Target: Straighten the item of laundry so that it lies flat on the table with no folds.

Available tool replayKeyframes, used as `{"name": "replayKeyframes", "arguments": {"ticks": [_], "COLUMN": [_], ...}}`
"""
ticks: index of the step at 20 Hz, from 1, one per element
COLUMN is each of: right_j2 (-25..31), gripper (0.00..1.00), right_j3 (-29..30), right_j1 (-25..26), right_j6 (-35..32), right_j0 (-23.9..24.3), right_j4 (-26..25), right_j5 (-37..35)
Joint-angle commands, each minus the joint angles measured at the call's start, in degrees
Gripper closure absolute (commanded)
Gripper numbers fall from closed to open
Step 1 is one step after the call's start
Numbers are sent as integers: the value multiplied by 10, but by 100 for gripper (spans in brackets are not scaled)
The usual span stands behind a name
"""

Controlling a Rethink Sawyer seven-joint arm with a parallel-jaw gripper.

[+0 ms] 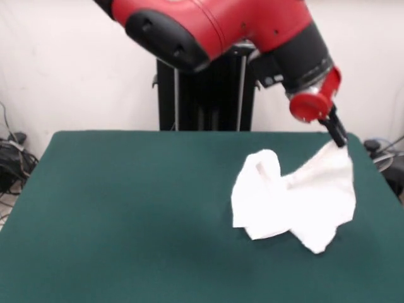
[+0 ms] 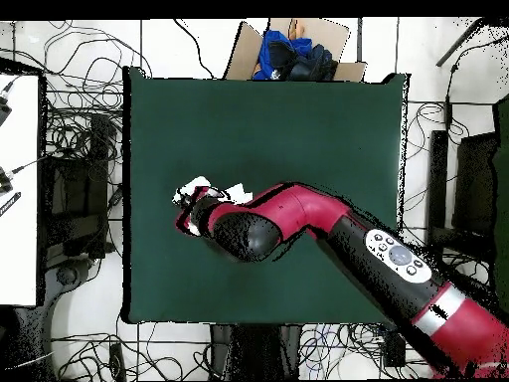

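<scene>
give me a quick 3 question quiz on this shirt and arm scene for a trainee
1. True or false: the shirt lies flat on the table with no folds.
2. Which part of the shirt does the gripper hold? A) the lowest point nearest the camera B) the raised corner at the front view's right C) nothing
3. Fill in: in the overhead view, most of the shirt is hidden under the robot's ____.

Key
1. False: it is crumpled, with one corner lifted.
2. B
3. arm
</scene>
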State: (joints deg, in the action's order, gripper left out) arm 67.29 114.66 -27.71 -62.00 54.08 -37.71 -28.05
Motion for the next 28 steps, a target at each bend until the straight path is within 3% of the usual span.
{"name": "replayKeyframes", "arguments": {"ticks": [1, 10, 13, 21, 28], "right_j2": [80, 203, 218, 106, -14], "gripper": [100, 100, 100, 100, 100], "right_j3": [58, 107, 107, 66, 1], "right_j1": [-28, -62, -59, -51, -40], "right_j6": [89, 90, 87, 70, 13], "right_j0": [24, 106, 113, 60, -21], "right_j4": [34, 123, 129, 30, -89], "right_j5": [-91, -185, -201, -178, -150]}}
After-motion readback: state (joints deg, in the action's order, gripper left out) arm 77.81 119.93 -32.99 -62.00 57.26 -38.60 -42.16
